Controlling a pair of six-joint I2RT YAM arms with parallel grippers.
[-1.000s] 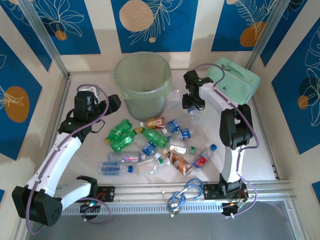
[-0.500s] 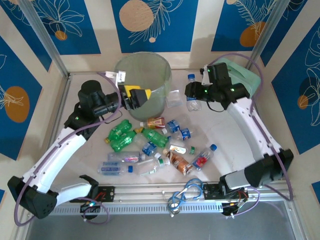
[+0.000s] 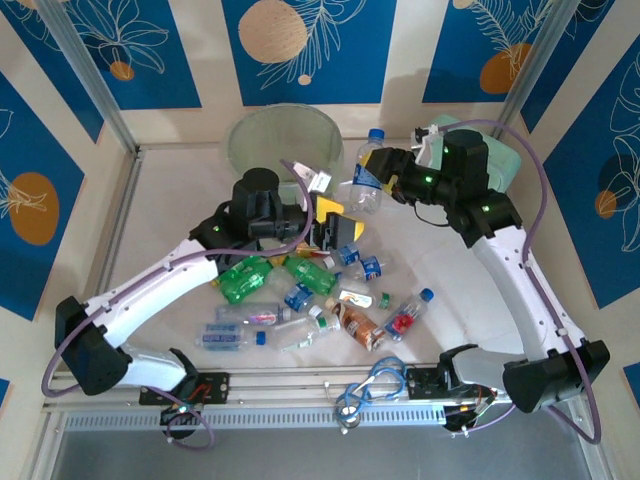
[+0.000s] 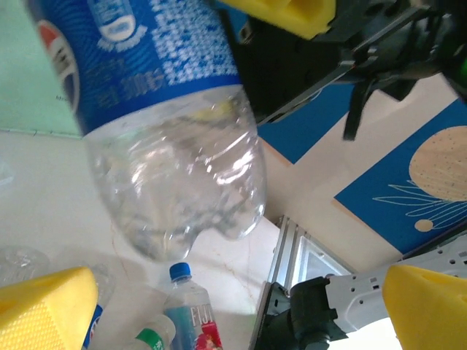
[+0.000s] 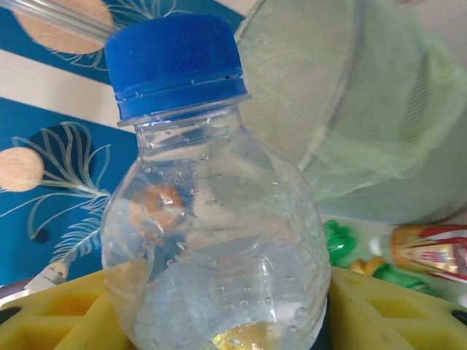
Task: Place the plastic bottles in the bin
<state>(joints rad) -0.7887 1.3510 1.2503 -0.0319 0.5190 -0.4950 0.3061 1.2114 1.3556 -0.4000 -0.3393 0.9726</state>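
Note:
My right gripper point(image 3: 388, 182) is shut on a clear plastic bottle point(image 3: 367, 182) with a blue cap and blue label, held upright in the air just right of the bin point(image 3: 262, 138). In the right wrist view that bottle point(image 5: 211, 219) sits between the yellow fingers point(image 5: 398, 313), with the pale-green bin point(image 5: 365, 109) behind it. My left gripper point(image 3: 337, 226) hangs open over the top of the bottle pile, nothing between its fingers. Its wrist view has the held bottle point(image 4: 168, 124) close above. Several more bottles point(image 3: 330, 290), clear, green and red-labelled, lie on the table.
A mint-green soft case point(image 3: 500, 165) lies at the back right, partly behind the right arm. Blue-patterned walls close in the table on three sides. An aluminium rail point(image 3: 330, 385) with a coiled cable runs along the near edge. A Fiji bottle point(image 4: 191, 310) lies below the left gripper.
The right arm has lifted the clear bottle off the table and carried it left, nearer the bin. The left arm has swung right from beside the bin to over the pile, its jaws widening.

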